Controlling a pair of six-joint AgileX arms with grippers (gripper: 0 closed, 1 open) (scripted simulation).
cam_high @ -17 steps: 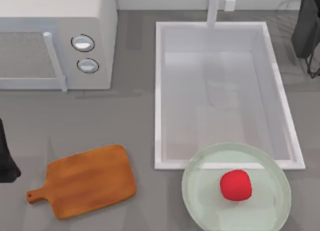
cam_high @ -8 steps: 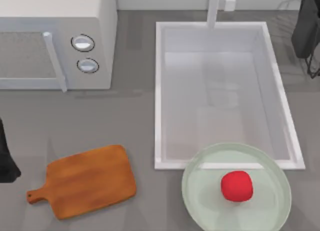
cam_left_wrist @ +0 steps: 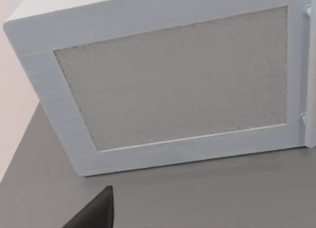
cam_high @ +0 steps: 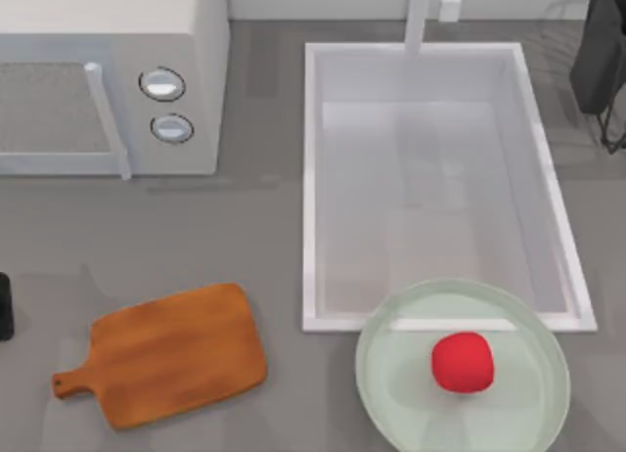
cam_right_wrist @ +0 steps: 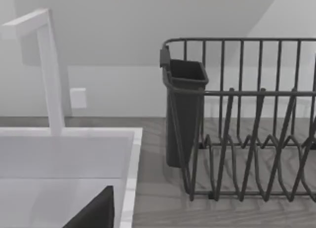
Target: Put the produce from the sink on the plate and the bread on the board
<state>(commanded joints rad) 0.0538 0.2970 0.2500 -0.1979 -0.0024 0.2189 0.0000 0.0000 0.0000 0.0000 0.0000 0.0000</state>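
One produce (cam_high: 462, 362) on plate (cam_high: 391, 393) | board (cam_high: 166, 352) bare — microwave (cam_high: 108, 75) behind | hands' state: cannot tell

- Left arm (cam_high: 4, 307): small dark, near-black block with a squared outline, matte, at the top view's left edge.
- Right arm (cam_high: 599, 61): not in the top view.
- Finger (cam_left_wrist: 94, 210), left wrist view: matte black angular wedge.
- Finger (cam_right_wrist: 94, 210), right wrist view: same black wedge.
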